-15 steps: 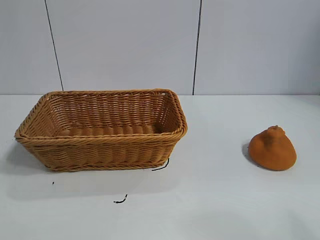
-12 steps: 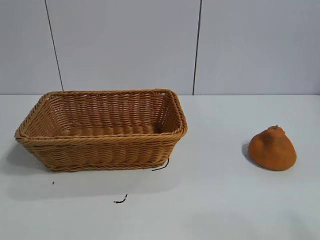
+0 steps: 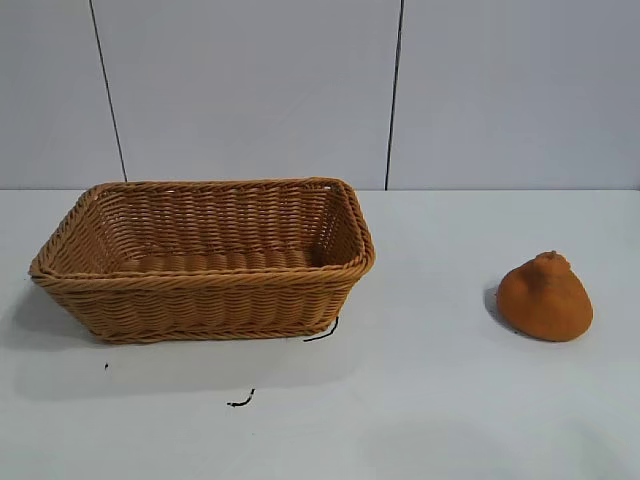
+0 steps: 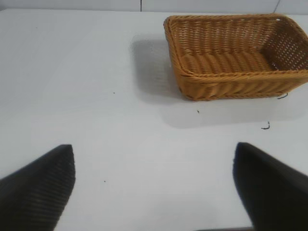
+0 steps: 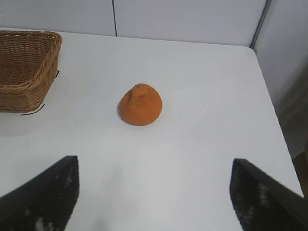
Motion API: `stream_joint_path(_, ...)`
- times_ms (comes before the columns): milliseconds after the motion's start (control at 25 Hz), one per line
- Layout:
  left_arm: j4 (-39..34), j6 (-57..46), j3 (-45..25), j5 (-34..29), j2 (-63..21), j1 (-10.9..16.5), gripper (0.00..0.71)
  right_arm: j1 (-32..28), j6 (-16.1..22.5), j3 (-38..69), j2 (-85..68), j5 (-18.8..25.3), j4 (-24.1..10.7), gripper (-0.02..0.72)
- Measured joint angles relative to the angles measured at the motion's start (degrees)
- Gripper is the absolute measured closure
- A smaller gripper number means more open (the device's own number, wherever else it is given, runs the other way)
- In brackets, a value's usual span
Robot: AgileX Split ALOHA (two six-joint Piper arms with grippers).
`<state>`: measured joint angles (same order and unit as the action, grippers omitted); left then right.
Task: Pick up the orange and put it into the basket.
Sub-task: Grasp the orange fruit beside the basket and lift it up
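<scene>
Orange and bumpy, the orange [image 3: 545,298] sits on the white table [image 3: 450,400], well apart from the basket [image 3: 205,258]. Nothing is in the basket. The right gripper [image 5: 154,192] hangs over the table near the fruit, fingers spread wide, holding nothing. The left gripper [image 4: 154,183] is wide apart too, holding nothing, away from the basket.

A bare lab-like test bench: plain white table [image 3: 430,400], grey panelled wall [image 3: 250,90] behind.

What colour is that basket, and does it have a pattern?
The basket is tan-brown woven wicker with a braided rim, seen best in the exterior view.
</scene>
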<state>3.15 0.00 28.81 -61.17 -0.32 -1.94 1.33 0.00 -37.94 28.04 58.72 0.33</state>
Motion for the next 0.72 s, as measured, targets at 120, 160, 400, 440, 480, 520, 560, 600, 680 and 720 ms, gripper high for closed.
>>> stream_joint_path(120, 0.0, 0.0, 0.0, -0.1, 0.0, 0.0, 0.071, 0.0, 0.0, -5.1, 13.6, -0.1, 0.2, 0.092)
stream_joint_path(160, 0.0, 0.0, 0.0, -0.1, 0.0, 0.0, 0.071, 0.0, 0.0, -7.5, 18.4, -0.2, 0.4, 0.092)
stream_joint_path(400, 0.0, 0.0, 0.0, -0.1, 0.0, 0.0, 0.071, 0.0, -0.5, -20.1, 44.6, -2.7, 2.9, 0.092)
stream_joint_path(440, 0.0, 0.0, 0.0, -0.1, 0.0, 0.0, 0.071, 0.0, -0.6, -22.4, 48.6, -3.1, 3.0, 0.092)
stream_joint_path(480, 0.0, 0.0, 0.0, -0.1, 0.0, 0.0, 0.071, 0.0, -0.7, -24.9, 52.5, -3.5, 3.1, 0.092)
stream_joint_path(520, 0.0, 0.0, 0.0, -0.1, 0.0, 0.0, 0.071, 0.0, -0.7, -26.9, 55.7, -3.5, 3.3, 0.092)
stream_joint_path(560, 0.0, 0.0, 0.0, -0.1, 0.0, 0.0, 0.071, 0.0, -0.7, -29.3, 59.4, -3.5, 3.7, 0.092)
stream_joint_path(600, 0.0, 0.0, 0.0, -0.1, 0.0, 0.0, 0.071, 0.0, -0.7, -31.6, 62.9, -3.6, 4.0, 0.092)
stream_joint_path(680, 0.0, 0.0, 0.0, -0.1, 0.0, 0.0, 0.071, 0.0, -0.7, -35.4, 68.7, -3.6, 4.1, 0.092)
stream_joint_path(720, 0.0, 0.0, 0.0, -0.1, 0.0, 0.0, 0.071, 0.0, -0.7, -37.2, 71.6, -3.6, 4.1, 0.092)
